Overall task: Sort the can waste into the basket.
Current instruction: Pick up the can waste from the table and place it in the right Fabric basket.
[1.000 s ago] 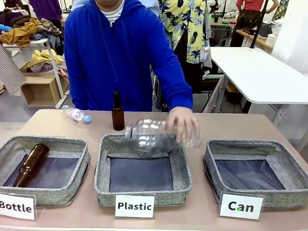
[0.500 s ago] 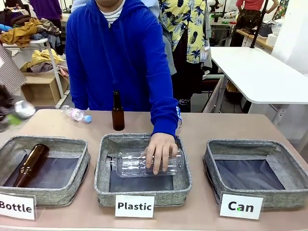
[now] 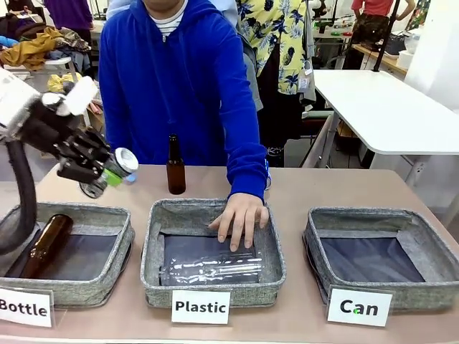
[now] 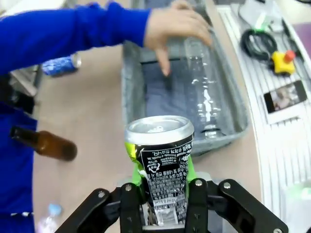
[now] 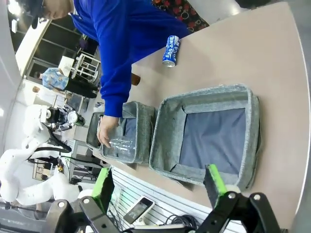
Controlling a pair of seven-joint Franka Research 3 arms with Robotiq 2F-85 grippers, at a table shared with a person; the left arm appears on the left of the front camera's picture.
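My left gripper hangs above the table's left rear, shut on a dark and silver can. In the left wrist view that can stands upright between the green pads of my left gripper. A blue can with white lettering lies on the table beyond the baskets, also seen as the blue can. The grey "Can" basket sits at front right with nothing in it; the right wrist view shows the basket below my open right gripper.
The person's hand rests in the "Plastic" basket above a clear bottle. A brown bottle stands behind it. Another brown bottle lies in the "Bottle" basket.
My left arm has come in from the left, carrying the can rightward. The person's hand pushed the clear bottle down into the "Plastic" basket and let it go.
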